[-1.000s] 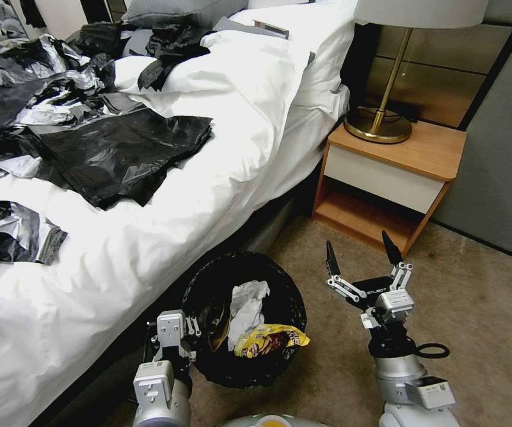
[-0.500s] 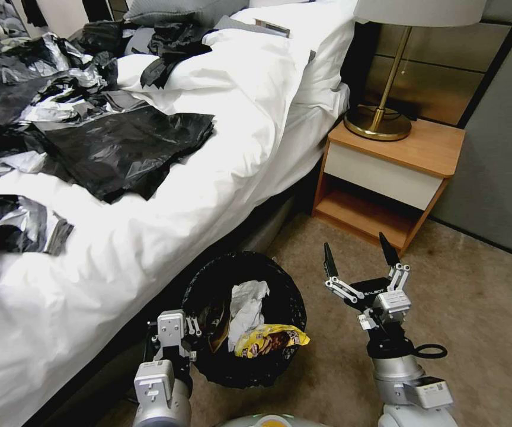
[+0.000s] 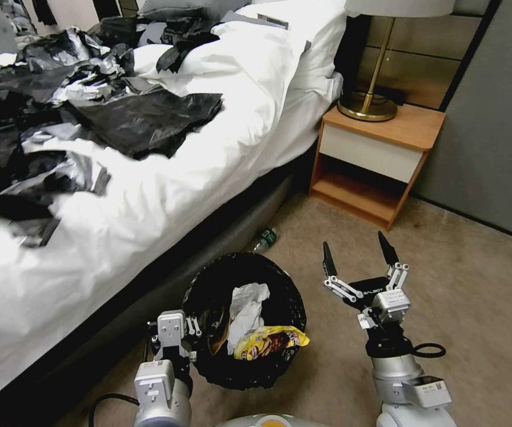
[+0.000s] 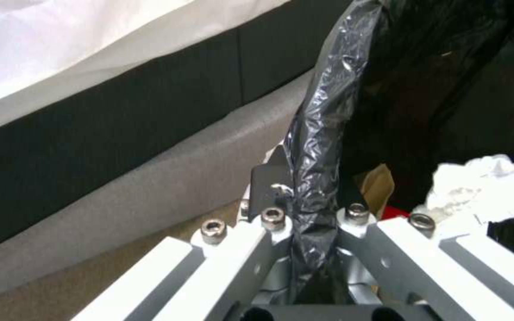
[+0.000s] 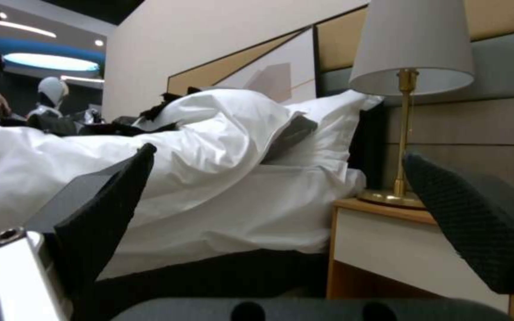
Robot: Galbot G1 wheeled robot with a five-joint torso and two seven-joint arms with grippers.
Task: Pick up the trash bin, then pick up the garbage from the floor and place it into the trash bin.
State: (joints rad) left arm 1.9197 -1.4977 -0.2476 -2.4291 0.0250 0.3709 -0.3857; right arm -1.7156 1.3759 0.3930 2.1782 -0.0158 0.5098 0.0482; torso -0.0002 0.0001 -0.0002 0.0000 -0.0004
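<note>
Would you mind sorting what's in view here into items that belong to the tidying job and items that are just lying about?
Part of the job:
- trash bin, its rim gripped by the left gripper
- green-labelled bottle on the floor
- right gripper, open and empty

Just lying about:
- black plastic sheets on the bed
- lamp
- nightstand

The bed [image 3: 149, 196] walls off the whole left side, its dark base running down to the carpet [image 3: 475, 284]. The trash bin [image 3: 244, 320] sits just beside that base, with the left gripper [image 4: 317, 209] clamped on its rim. A small bottle [image 3: 266, 238] lies on the carpet against the bed base, just behind the trash bin. To the right of the spread-fingered right gripper [image 3: 357, 255] the carpet lies bare up to the grey wall [image 3: 493, 130]
</note>
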